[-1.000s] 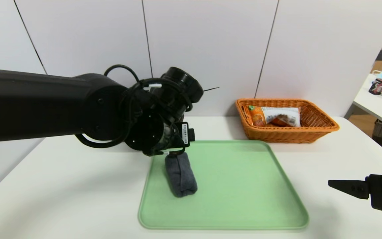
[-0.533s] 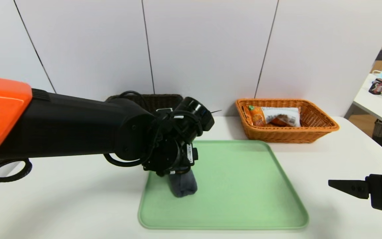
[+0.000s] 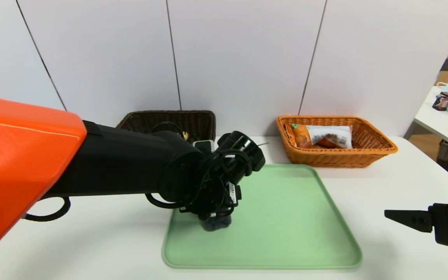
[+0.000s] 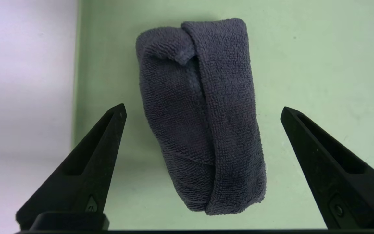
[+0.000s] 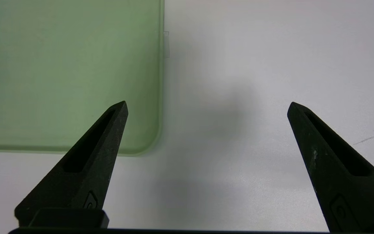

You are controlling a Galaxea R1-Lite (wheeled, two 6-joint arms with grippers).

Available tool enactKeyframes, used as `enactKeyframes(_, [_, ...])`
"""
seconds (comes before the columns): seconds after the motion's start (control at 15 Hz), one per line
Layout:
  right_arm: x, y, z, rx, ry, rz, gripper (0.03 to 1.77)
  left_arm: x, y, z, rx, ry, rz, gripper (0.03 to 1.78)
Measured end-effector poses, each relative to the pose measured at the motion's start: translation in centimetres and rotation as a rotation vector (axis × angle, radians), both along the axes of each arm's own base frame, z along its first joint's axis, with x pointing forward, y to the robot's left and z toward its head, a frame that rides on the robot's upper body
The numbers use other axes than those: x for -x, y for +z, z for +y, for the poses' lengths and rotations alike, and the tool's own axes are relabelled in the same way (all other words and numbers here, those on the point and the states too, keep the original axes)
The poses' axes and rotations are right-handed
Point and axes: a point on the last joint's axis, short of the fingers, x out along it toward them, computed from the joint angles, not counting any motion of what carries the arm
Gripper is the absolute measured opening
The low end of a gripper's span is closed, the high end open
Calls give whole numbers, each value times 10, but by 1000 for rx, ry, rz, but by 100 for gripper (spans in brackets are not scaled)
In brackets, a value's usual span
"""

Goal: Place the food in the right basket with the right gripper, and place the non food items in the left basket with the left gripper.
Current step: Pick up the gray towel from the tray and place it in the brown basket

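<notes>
Dark grey rolled cloth (image 4: 203, 120) lies on the green tray (image 3: 286, 221), near the side edge at my left. Its long axis runs crosswise to the line between my left fingertips, slightly slanted; the fold seam follows its length. My left end effector (image 4: 203, 105) is positioned over the cloth, released: fingers wide apart, one on each side, neither touching it. My right end effector (image 5: 209, 102) is parked beside the tray's right edge, over the white bench (image 3: 379, 194), released and spread wide.

Labels: each end effector carries a white barcode label; the characters are too small to read. The snack bag (image 3: 325, 134) bears a barcode and printing, also unreadable. It lies lengthwise from left to right in the orange-tan basket (image 3: 336, 155), orange end toward the left.

Obstructions: my left arm (image 3: 130, 163) covers part of the dark brown basket (image 3: 169, 116) at the far left and most of the cloth in the head view. A small yellow item (image 3: 185, 135) shows inside that basket, partly hidden
</notes>
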Motion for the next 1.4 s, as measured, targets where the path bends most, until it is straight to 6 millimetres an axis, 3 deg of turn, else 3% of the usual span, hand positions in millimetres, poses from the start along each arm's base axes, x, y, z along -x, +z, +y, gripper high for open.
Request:
enactKeyframes(0.8, [4,2,-1,1,2,-16,170,-3,-20,-9,-29,-5,37,169])
enactKeyframes(1.0, [5,3,-1,1,3,-20,170,-2,-20,-9,-33,-6,38,119])
enactKeyframes(1.27, [5,4,-1,0,3,-28,170,-2,-19,-8,-31,-6,35,75])
enactKeyframes(1.33, [6,5,-1,0,3,-32,170,0,-16,-8,-29,-9,31,33])
enactKeyframes(1.4, [6,5,-1,-1,3,-34,170,3,-12,-8,-26,-14,26,25])
